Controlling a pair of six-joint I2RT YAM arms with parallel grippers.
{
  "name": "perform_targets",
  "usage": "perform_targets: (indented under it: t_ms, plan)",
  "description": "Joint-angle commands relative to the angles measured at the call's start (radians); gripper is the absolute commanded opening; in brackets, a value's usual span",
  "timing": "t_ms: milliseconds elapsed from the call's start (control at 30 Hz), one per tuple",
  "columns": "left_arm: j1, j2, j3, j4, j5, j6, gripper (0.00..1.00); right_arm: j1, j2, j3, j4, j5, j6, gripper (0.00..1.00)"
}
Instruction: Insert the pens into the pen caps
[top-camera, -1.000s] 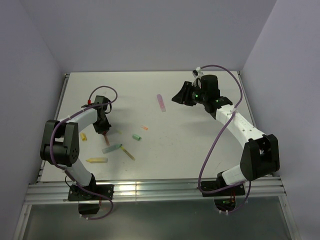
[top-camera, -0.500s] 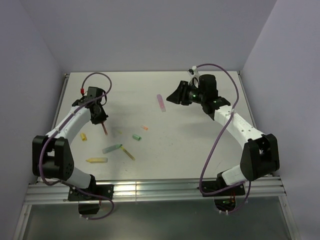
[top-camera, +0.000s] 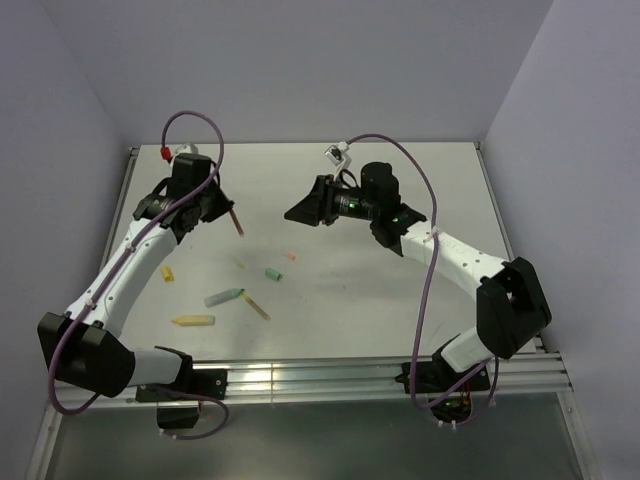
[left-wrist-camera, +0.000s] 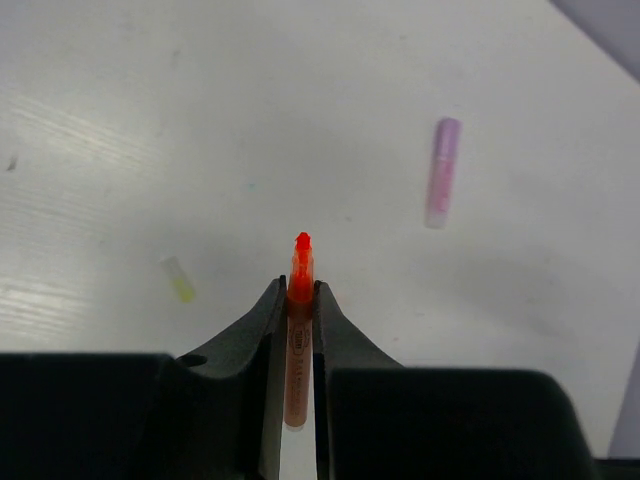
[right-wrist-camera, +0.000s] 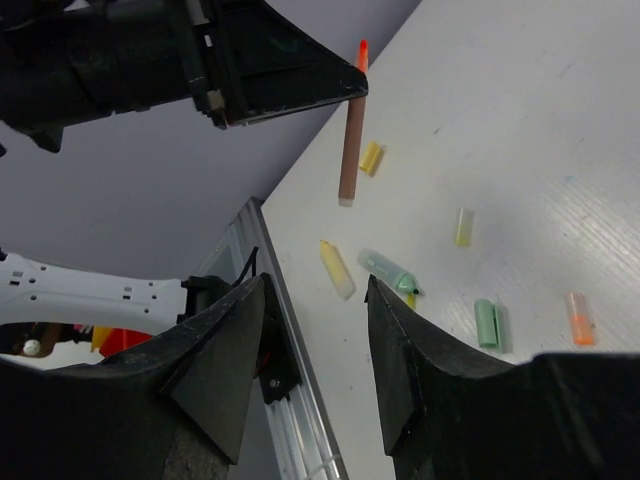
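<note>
Left claw (left-wrist-camera: 297, 288) lifted, uncapped orange pen (left-wrist-camera: 300, 265) gripped

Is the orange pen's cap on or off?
Off: the slim orange plastic pen shows its bare tip, pinched in the left gripper.

Orange pen (top-camera: 237, 222) aloft, tilted; green pen (top-camera: 224, 297) and green cap (top-camera: 273, 274) lie flat.

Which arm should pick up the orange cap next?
Left. The left gripper is shut on the orange pen, held in the air. The right gripper is open and empty, about to take the pen, which frees the left for the orange cap.
</note>
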Motion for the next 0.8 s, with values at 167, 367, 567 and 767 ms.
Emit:
perform_targets:
  t_ms: [167,367,567,767]
  plan:
    - [-0.156,0.022,0.168,0.063,-0.032,-0.098,0.0,0.064,0.047,0.066,0.041,0.057,-0.008,0.54]
    - [-0.208,0.045,0.203,0.074,-0.034,-0.104,0.0,0.086,0.079,0.086,0.043,0.095,0.003,0.54]
    - [-0.238,0.047,0.213,0.074,-0.04,-0.109,0.0,0.095,0.102,0.112,0.03,0.11,0.009,0.54]
    - [-0.262,0.046,0.216,0.083,-0.035,-0.114,0.0,0.106,0.134,0.144,0.007,0.121,0.009,0.52]
